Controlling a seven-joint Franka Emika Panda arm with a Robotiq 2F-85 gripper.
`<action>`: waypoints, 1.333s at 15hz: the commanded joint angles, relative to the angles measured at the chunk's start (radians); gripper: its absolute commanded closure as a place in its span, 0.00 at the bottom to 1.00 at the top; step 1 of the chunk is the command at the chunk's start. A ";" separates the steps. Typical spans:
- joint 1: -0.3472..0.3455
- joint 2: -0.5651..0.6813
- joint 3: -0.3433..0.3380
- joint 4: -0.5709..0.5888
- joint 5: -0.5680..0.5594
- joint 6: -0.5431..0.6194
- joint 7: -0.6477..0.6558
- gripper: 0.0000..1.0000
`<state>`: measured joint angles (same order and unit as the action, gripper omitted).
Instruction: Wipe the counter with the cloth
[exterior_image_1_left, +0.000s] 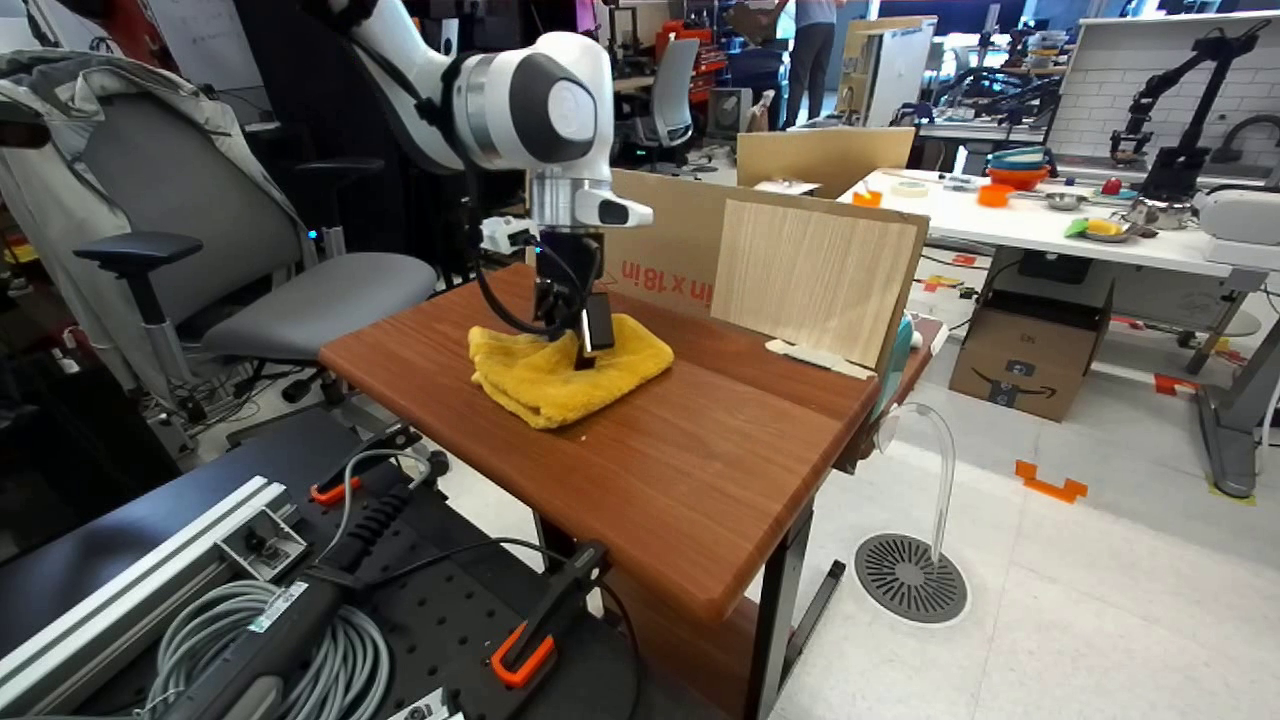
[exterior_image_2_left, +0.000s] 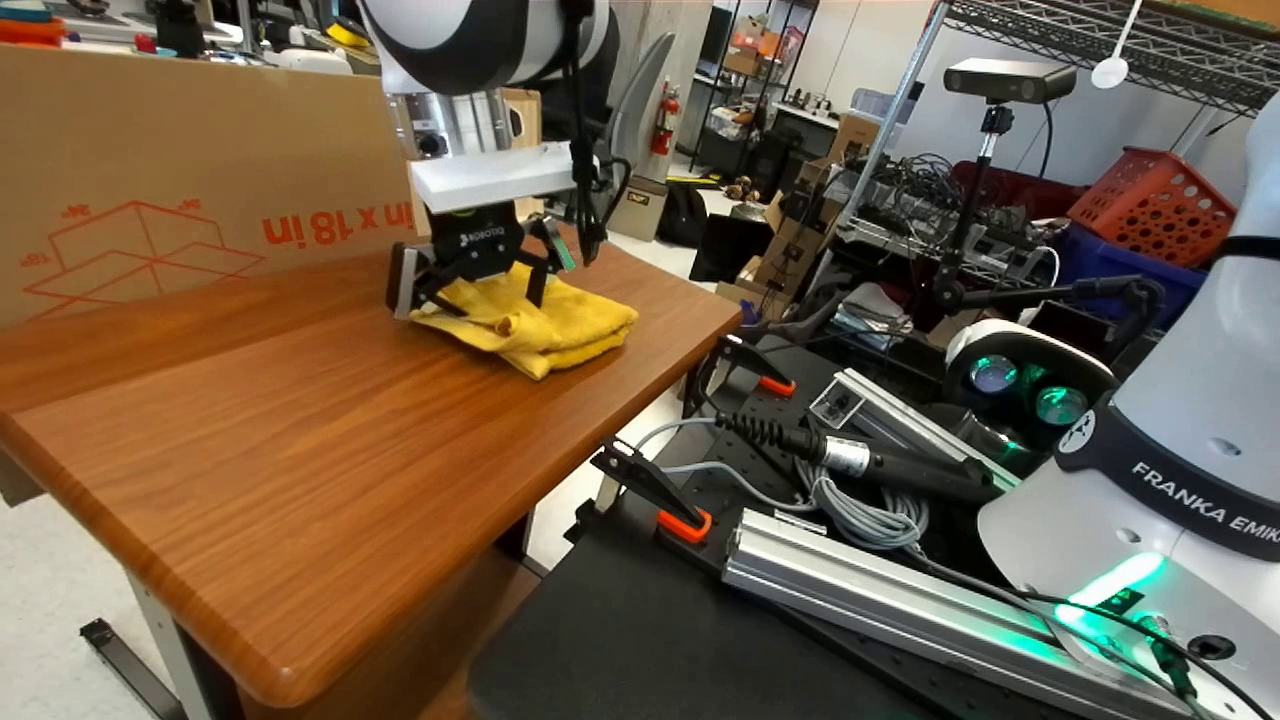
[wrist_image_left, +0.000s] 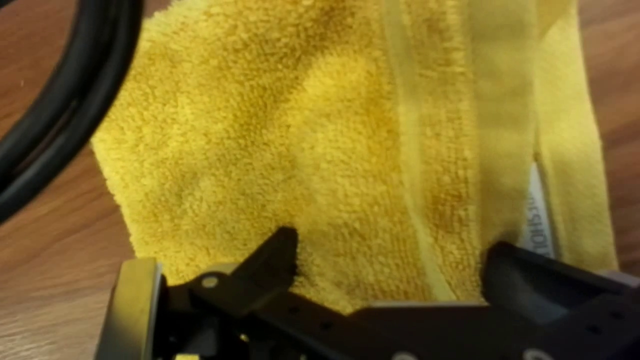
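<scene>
The yellow folded cloth (exterior_image_1_left: 530, 385) lies on the brown wooden counter (exterior_image_1_left: 690, 470). In an exterior view the cloth (exterior_image_2_left: 585, 318) also shows loose folds at its front on the counter (exterior_image_2_left: 280, 450). In the wrist view the cloth (wrist_image_left: 240, 125) fills most of the picture, with a white label at its right. My gripper (wrist_image_left: 392, 242) is open, its two black fingertips spread wide apart over the cloth. The gripper (exterior_image_2_left: 495, 300) points down at the cloth in both exterior views. The fingertips are at or just above the fabric; whether they press into it I cannot tell.
A cardboard panel (exterior_image_1_left: 660, 230) stands along the counter's back edge, with a light wood board (exterior_image_1_left: 810, 280) leaning on it. A black cart (exterior_image_2_left: 640, 620) with clamps, cables and an aluminium bar stands at the front. A grey chair (exterior_image_1_left: 300, 300) is beside the counter. Black cables (wrist_image_left: 65, 95) hang by the wrist.
</scene>
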<state>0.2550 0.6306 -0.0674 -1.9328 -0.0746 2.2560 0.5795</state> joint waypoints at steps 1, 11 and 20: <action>0.064 -0.007 0.030 -0.081 -0.078 0.008 -0.029 0.00; 0.143 -0.042 0.079 0.024 -0.121 -0.131 -0.019 0.00; 0.093 0.069 0.123 0.110 -0.040 -0.030 -0.067 0.00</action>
<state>0.3920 0.6377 0.0486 -1.8649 -0.1618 2.1784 0.5491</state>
